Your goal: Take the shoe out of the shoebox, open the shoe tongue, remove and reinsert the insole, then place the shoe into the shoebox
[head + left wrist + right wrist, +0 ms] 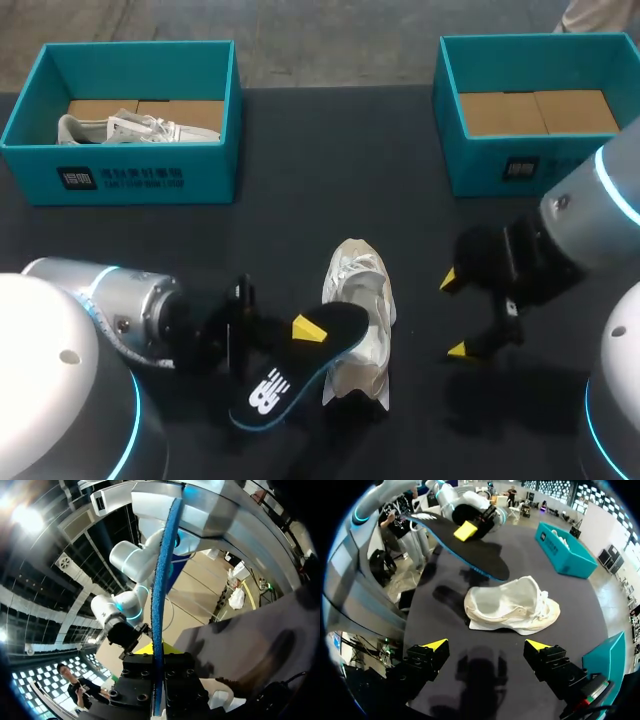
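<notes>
Teal card at ten o'clock in the head view: the left shoebox, with a second shoe lying inside, touched by neither arm. Lower, at about seven o'clock, the left gripper, jaws closed on the insole: black foam with a blue edge, held clear of the table, with one end reaching over the shoe. Seen edge-on in the left wrist view, pinched between the two dark finger blocks. Next along, at six o'clock, that shoe itself: white, resting on the dark table outside either box, with a wide, hollow opening in the right wrist view; tongue probably pulled open, though hard to confirm. Further over, at four o'clock, the right gripper, jaws spread wide and holding nothing, hanging just beside the shoe without touching it. Up at one o'clock, the right shoebox, showing only a bare brown card floor. Judged from all this: taking out done, tongue likely opened, insole removed. Left to do: slipping the insole back inside, then returning the shoe to a shoebox. Somewhere past the middle of the job, with the fiddliest step ahead. Cannot tell from here which of the two boxes is meant for the return.
</notes>
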Action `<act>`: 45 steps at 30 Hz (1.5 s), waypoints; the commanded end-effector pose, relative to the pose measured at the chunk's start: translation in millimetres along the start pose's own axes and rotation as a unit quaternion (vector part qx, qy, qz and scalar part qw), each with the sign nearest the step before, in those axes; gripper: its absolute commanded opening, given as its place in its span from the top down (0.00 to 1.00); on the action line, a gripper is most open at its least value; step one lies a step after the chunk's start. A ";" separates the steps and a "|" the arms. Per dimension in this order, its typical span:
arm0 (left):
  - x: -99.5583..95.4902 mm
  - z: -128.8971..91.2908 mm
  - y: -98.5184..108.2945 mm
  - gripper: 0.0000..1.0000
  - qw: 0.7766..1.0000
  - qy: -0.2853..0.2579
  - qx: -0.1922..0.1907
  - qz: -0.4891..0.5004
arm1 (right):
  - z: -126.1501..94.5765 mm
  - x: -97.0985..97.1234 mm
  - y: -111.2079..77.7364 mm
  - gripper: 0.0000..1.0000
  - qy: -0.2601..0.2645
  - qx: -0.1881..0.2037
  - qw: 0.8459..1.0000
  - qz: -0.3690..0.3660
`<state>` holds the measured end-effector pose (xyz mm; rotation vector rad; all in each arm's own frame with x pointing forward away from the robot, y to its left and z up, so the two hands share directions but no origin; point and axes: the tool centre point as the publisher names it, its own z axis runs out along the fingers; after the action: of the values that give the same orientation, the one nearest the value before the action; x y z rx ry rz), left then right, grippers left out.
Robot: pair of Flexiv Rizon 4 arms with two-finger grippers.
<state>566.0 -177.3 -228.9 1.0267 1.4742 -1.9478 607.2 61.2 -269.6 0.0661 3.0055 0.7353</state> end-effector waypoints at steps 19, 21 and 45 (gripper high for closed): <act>6.8 6.5 -8.7 1.00 0.999 -0.015 -0.025 -0.028 | 37.2 -0.6 4.0 0.00 -0.013 0.045 0.999 0.027; 10.1 5.3 -9.6 1.00 0.998 -0.024 -0.040 -0.031 | 44.5 1.7 1.0 0.00 -0.014 0.039 0.999 0.030; 31.2 2.7 -6.9 1.00 0.996 -0.053 -0.052 -0.047 | 102.0 5.0 -3.1 0.00 0.013 0.086 0.995 0.044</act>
<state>542.4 -174.9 -248.5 0.8167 1.5720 -1.9362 603.6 92.5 -350.0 0.1948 3.0943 0.5189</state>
